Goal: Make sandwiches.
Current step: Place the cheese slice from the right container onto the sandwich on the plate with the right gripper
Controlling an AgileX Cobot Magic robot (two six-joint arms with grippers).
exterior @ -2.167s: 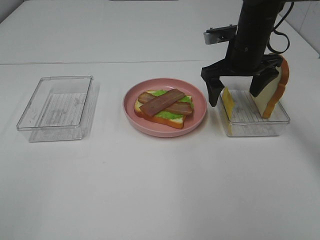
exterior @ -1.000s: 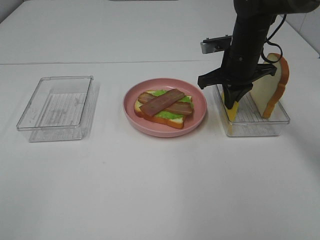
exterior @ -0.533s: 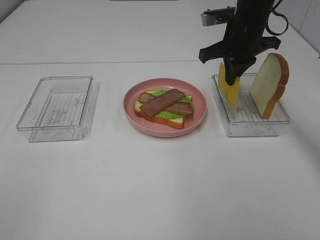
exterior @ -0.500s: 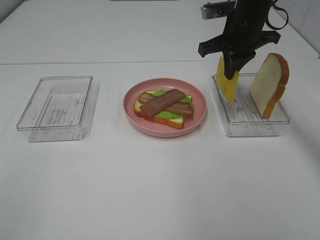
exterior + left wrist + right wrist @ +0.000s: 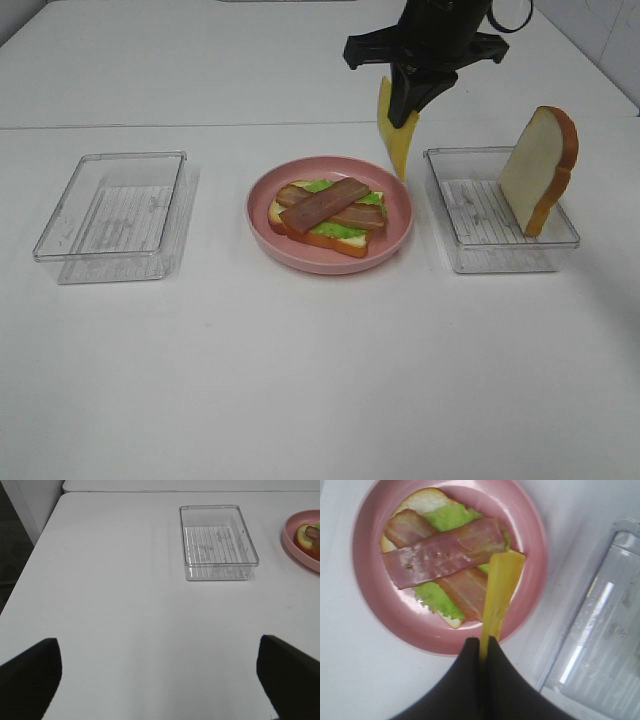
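On the pink plate [image 5: 270, 228] lies the sandwich stack [image 5: 328, 216]: a bread slice, green lettuce and two crossed bacon strips [image 5: 445, 552]. My right gripper [image 5: 407, 122] is shut on a yellow cheese slice [image 5: 395, 135] that hangs on edge in the air, between the plate and the right tray [image 5: 500, 255]. In the right wrist view the cheese [image 5: 500, 592] hangs over the plate's [image 5: 375, 605] near side. A second bread slice [image 5: 538, 170] leans upright in the right tray. My left gripper [image 5: 160, 680] stands open over bare table, far from the food.
An empty clear tray [image 5: 115, 215] sits left of the plate, also in the left wrist view [image 5: 218, 542]. The table's left edge [image 5: 30, 545] drops off beside the left arm. The white tabletop stretches wide in front of the plate.
My right gripper has lifted the cheese out of the right tray and carried it up and left toward the plate. The bread slice stays leaning in the tray.
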